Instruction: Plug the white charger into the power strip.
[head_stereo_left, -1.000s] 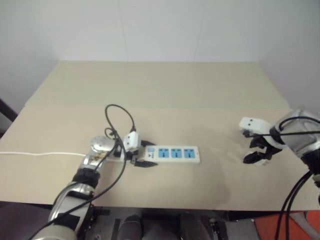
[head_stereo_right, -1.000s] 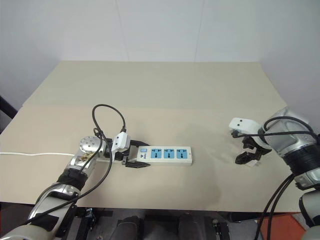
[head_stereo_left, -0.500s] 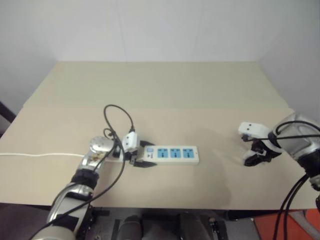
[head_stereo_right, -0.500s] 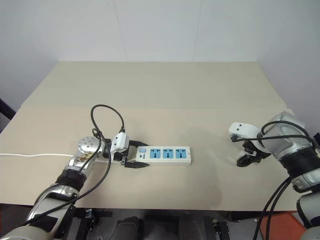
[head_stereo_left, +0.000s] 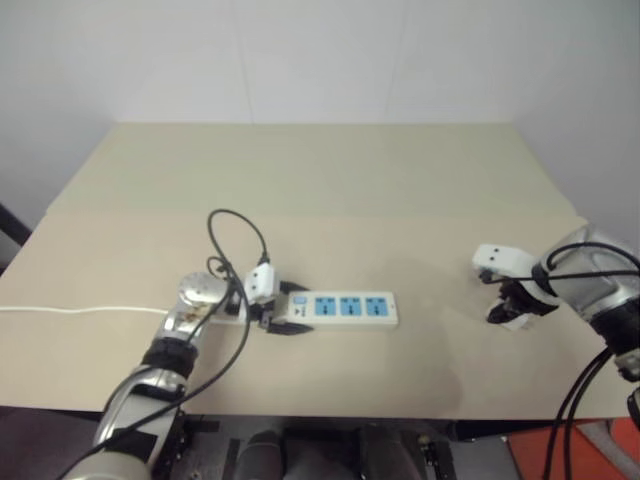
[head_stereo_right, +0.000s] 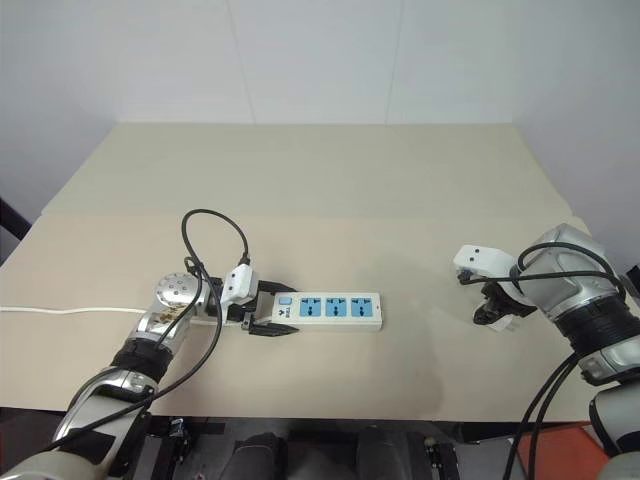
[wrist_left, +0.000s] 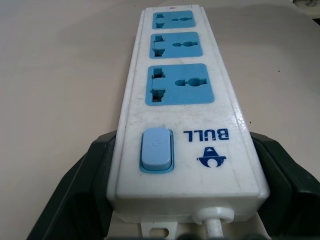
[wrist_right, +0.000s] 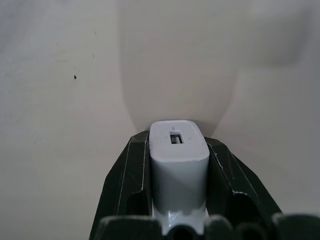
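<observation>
The power strip (head_stereo_left: 345, 308), a long white bar with three blue sockets, lies flat on the tan table, a little left of centre. My left gripper (head_stereo_left: 283, 313) is shut on its switch end, one black finger (wrist_left: 95, 165) pressed to each long side. Far to the right, near the table's edge, my right gripper (head_stereo_left: 508, 312) points steeply down at the tabletop. It is shut on the white charger (wrist_right: 179, 159), which sits upright between the two black fingers (wrist_right: 130, 170). A small slot in the charger's end faces the wrist camera and its prongs are hidden.
The strip's white cord (head_stereo_left: 80, 308) runs off the table's left edge. A black cable loop (head_stereo_left: 240, 228) arches over my left wrist. Bare tabletop (head_stereo_left: 440, 300) separates the strip from the right gripper, and the table's right edge (head_stereo_left: 575, 215) is close to that gripper.
My right gripper's fingers have closed from wide open onto the white charger. The left gripper and the power strip have stayed put.
</observation>
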